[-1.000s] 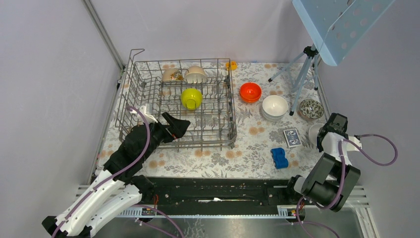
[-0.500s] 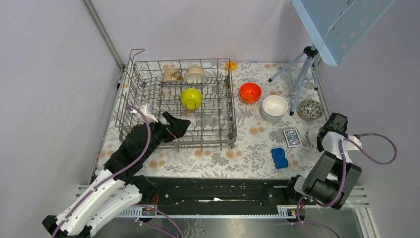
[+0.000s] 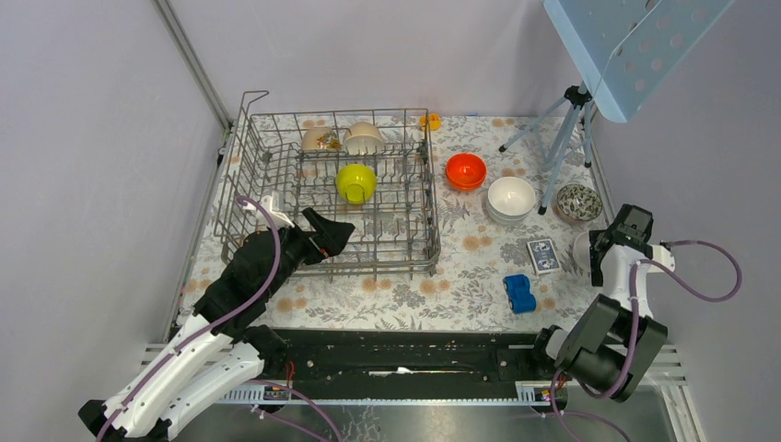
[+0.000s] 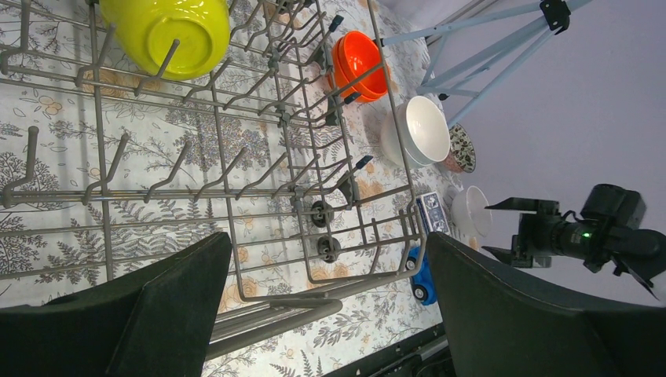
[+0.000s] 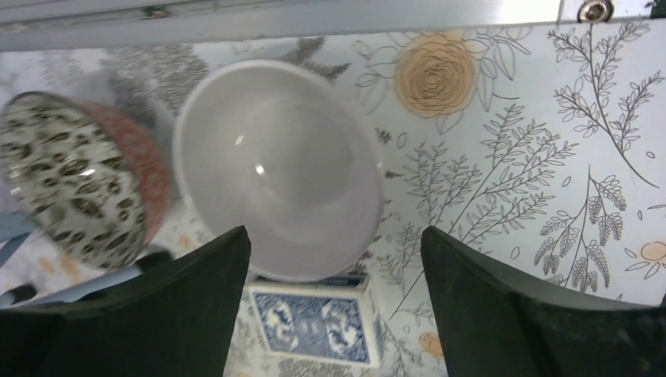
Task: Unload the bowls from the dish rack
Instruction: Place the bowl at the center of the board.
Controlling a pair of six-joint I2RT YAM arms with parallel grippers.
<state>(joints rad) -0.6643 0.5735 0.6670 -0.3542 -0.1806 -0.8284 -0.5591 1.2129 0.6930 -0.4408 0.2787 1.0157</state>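
Note:
The grey wire dish rack (image 3: 276,184) stands at the back left. It holds a yellow-green bowl (image 3: 355,182), a beige bowl (image 3: 365,138) and a pink-speckled bowl (image 3: 320,140). On the cloth to its right sit an orange bowl (image 3: 465,171), stacked white bowls (image 3: 511,199), a dark mottled bowl (image 3: 578,201) and a single white bowl (image 5: 275,169). My right gripper (image 5: 334,243) hangs open just above that single bowl, fingers clear of it. My left gripper (image 4: 328,239) is open over the rack's near edge, well short of the yellow-green bowl (image 4: 169,31).
A blue card box (image 3: 542,255) lies beside the single white bowl, and a blue toy car (image 3: 519,294) sits nearer the front. A tripod (image 3: 562,138) stands at the back right by the mottled bowl. A small orange object (image 3: 430,121) lies behind the rack.
My right gripper has opened by the white bowl. The left arm has not moved.

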